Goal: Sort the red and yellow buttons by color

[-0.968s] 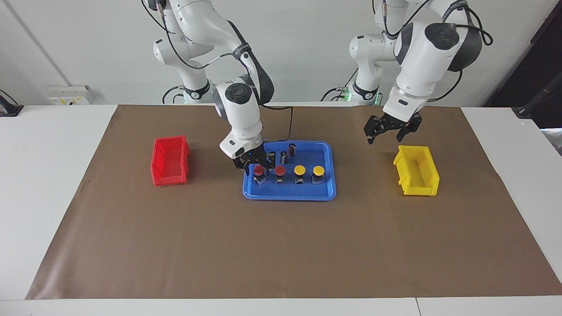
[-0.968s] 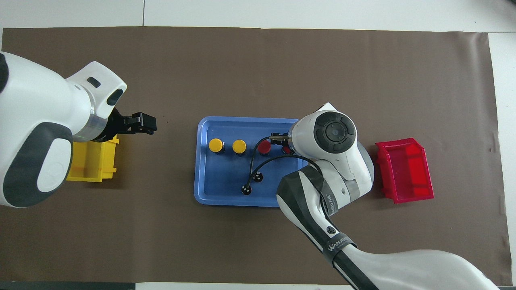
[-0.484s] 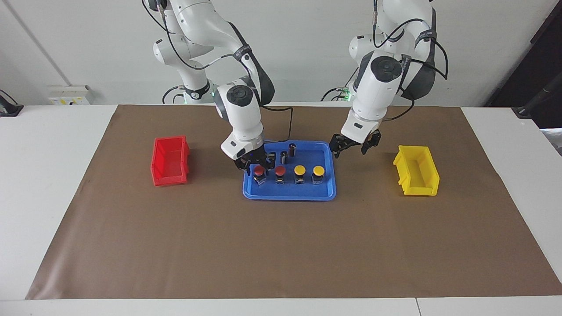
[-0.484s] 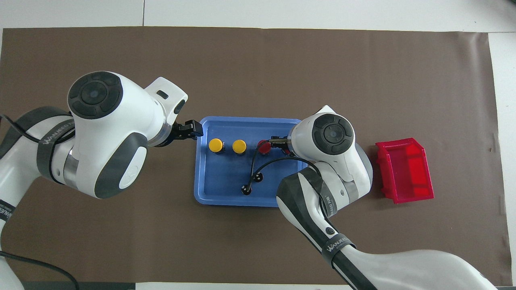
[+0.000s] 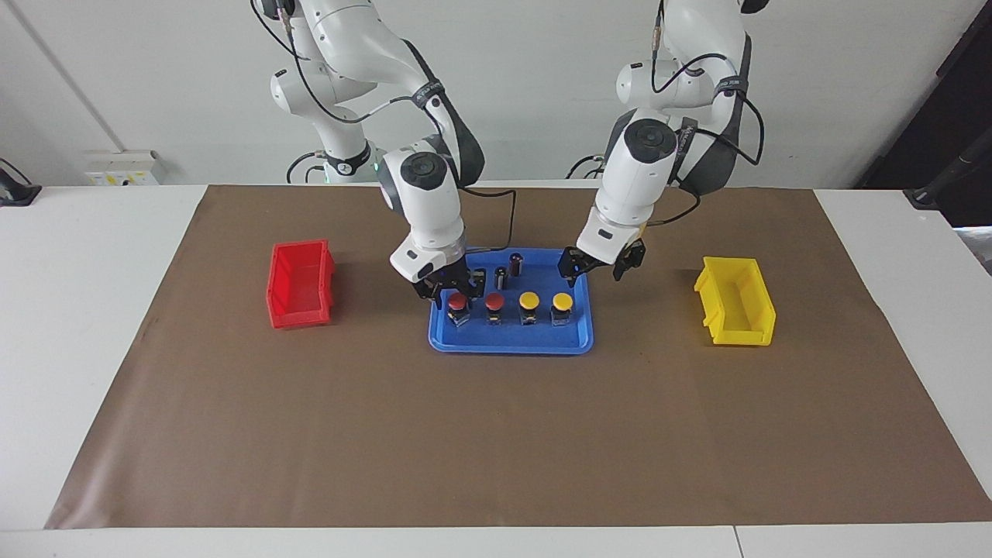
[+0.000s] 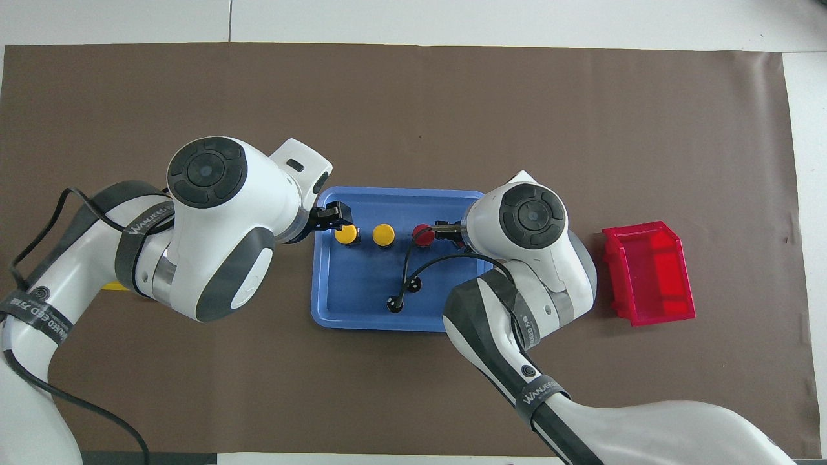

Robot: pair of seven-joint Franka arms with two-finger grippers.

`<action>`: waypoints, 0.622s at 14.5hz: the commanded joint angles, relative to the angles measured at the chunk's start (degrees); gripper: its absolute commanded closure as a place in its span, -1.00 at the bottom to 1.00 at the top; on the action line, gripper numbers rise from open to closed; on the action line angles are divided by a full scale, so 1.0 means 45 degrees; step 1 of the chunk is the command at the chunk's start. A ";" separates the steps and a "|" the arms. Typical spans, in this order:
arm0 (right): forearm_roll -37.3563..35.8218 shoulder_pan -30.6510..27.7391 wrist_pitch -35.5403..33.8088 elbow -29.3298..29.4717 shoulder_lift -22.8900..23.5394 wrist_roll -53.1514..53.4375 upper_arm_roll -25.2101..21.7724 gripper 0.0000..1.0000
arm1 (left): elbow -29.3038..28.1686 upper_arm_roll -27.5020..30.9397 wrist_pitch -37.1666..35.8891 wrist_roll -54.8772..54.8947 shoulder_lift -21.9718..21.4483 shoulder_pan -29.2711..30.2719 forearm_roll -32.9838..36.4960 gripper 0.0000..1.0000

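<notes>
Four round-capped push-buttons stood in a blue plastic tray. Facing view: right gripper, jaws around the end red button, their spread unclear; left gripper open, above the tray rim.

Overhead view: left gripper beside the end yellow button.

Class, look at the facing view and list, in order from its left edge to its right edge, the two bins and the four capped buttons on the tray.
red bin → first red button → second red button → first yellow button → second yellow button → yellow bin
</notes>
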 commanded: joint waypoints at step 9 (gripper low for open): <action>0.0157 -0.0046 -0.1452 0.0750 -0.0258 -0.1047 -0.0013 0.62 | -0.0436 -0.0246 0.1186 -0.1031 0.0340 -0.0161 0.1042 -1.00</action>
